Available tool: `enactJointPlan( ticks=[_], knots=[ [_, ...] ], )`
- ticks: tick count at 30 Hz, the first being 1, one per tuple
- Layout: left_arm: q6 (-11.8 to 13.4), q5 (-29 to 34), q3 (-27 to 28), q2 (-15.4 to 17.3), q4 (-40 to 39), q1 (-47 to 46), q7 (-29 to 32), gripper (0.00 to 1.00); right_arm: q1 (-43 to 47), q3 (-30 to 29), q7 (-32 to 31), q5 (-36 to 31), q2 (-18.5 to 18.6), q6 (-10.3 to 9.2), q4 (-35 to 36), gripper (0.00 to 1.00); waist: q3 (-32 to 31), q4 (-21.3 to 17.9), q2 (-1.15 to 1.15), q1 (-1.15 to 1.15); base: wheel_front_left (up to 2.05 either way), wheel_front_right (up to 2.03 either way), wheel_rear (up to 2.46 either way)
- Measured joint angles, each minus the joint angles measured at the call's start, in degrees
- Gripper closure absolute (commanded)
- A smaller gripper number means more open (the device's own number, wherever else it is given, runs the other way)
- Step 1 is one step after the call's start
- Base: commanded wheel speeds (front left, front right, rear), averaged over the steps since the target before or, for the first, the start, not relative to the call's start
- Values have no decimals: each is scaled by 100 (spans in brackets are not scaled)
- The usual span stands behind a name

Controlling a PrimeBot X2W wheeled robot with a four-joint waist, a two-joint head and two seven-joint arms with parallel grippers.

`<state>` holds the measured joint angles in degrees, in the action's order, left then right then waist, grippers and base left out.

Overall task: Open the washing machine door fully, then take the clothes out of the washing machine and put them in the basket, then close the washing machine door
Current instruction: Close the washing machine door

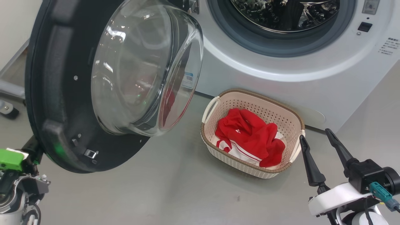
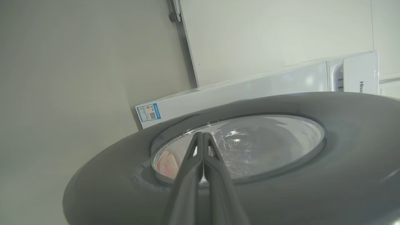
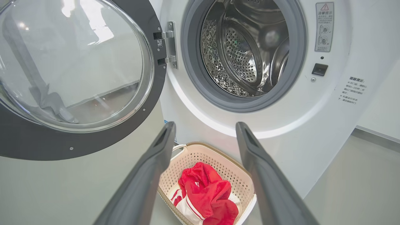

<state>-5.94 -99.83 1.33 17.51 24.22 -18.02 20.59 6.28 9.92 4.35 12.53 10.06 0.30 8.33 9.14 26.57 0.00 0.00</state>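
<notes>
1. My left gripper is closed, its two dark fingers pressed flat together along their length.
2. My right gripper is spread wide, gripping nothing, fingers pointing up and tilted slightly left.
3. My right wrist sits low behind it.

clothes in basket, before washing machine

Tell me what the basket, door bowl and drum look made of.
Basket: matte cream plastic, likely, given moulded perforated walls; brown woven-look rim. Washing machine door bowl: clear glossy glass or plastic; reflections, see-through. Drum: shiny perforated metal, probably stainless steel.
</notes>
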Motion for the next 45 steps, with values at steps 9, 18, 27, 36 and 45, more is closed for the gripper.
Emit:
enactJointPlan(
  ticks=[9,18,27,36,45],
  knots=[
    [-92,-208,-51,-40,-319,309,325,100,-6,9,76,5,-97,-3,-30,0,-57,-196,0,0,0,0,0],
    [-93,-222,-321,-263,-978,784,726,100,-27,-8,211,62,-186,-46,-109,0,-126,-527,0,0,0,0,0],
    [-93,-160,-615,-452,-1784,1054,1070,100,-147,-12,315,64,-245,-53,-129,0,-105,-865,0,0,0,0,0],
    [-93,-160,-758,-602,-2284,1299,1277,100,-222,7,467,115,-325,-54,-241,0,-49,-1283,0,0,0,0,0],
    [-93,-151,-773,-821,-2446,1337,1294,100,-375,55,608,157,-423,-54,-355,0,-7,-1834,0,0,0,0,0]
  ],
)
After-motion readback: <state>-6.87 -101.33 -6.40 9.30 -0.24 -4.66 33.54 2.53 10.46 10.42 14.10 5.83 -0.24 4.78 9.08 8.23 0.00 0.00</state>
